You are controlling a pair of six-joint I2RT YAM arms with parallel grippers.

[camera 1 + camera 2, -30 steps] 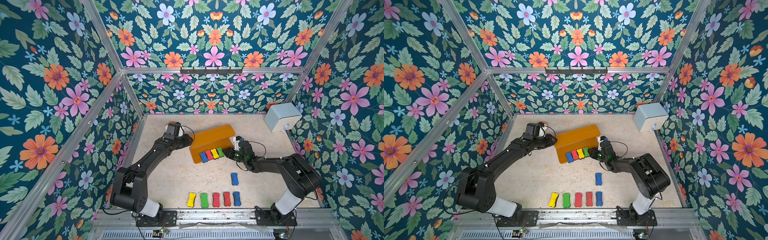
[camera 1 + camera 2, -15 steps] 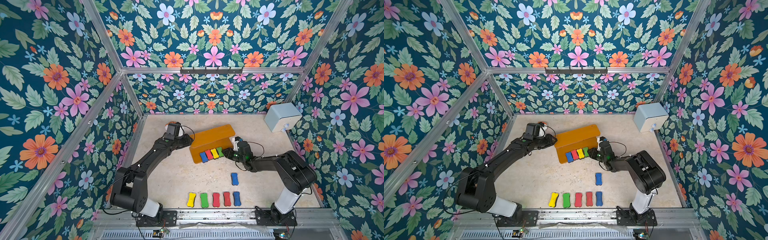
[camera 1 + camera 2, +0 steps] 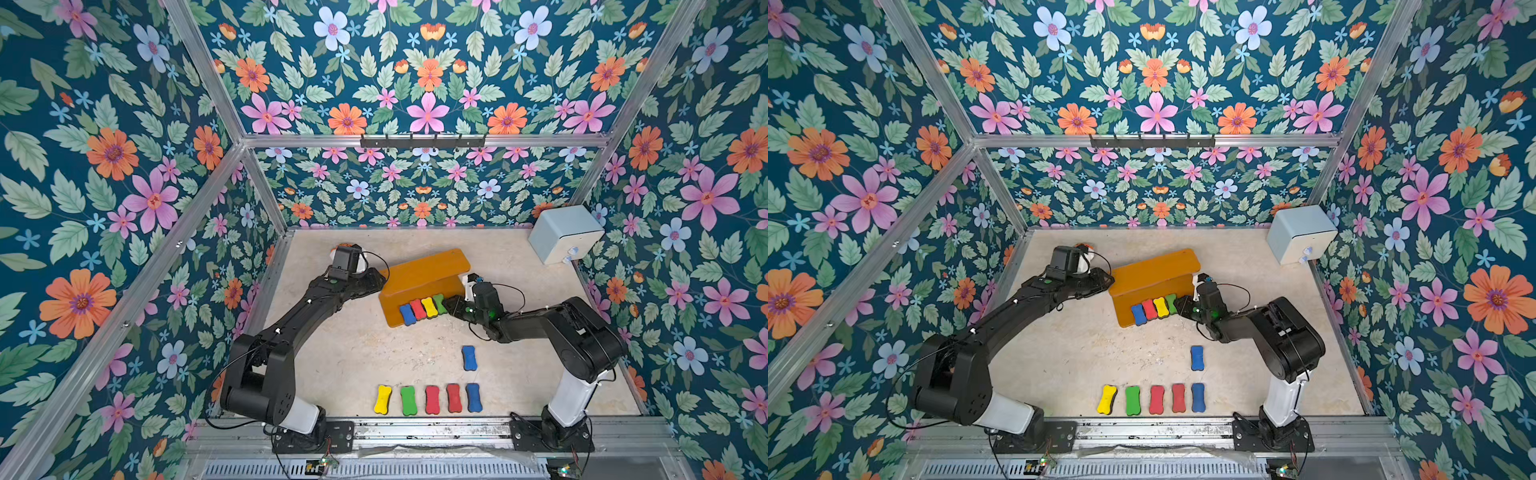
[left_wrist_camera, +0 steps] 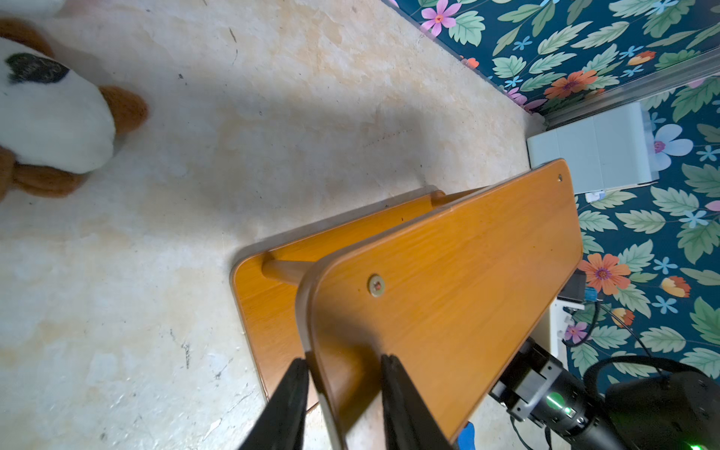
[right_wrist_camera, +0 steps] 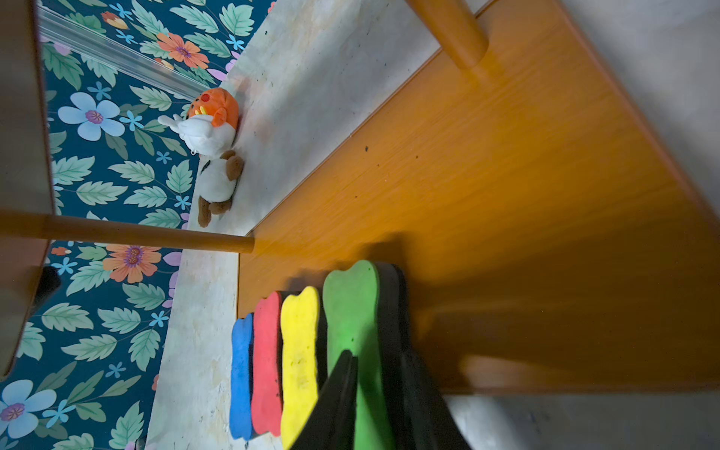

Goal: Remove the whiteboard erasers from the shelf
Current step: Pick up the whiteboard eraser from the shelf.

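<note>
now, left gripper (image 4: 345, 380): jaws slightly apart, clamping the top board of the shelf (image 4: 448, 272)
right gripper (image 5: 376, 389): jaws slightly apart, pinching the green eraser (image 5: 350, 311)
table (image 3: 353, 353): bearing six erasers (image 3: 432, 400)

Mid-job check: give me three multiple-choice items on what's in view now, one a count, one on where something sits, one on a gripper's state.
1. How many erasers lie on the table, off the shelf?
A. Four
B. Six
C. Eight

2. Where is the green eraser at the right gripper?
A. On the shelf's lower board, beside the yellow eraser
B. On the table
C. On top of the shelf

3. What is the left gripper doing?
A. Hanging open
B. Clamping the shelf's upper board
C. Holding an eraser

Answers:
1 B, a row of five plus a lone blue eraser.
2 A, the right wrist view shows it last in the line on that board.
3 B, the left wrist view shows the board's edge between its jaws.
</note>
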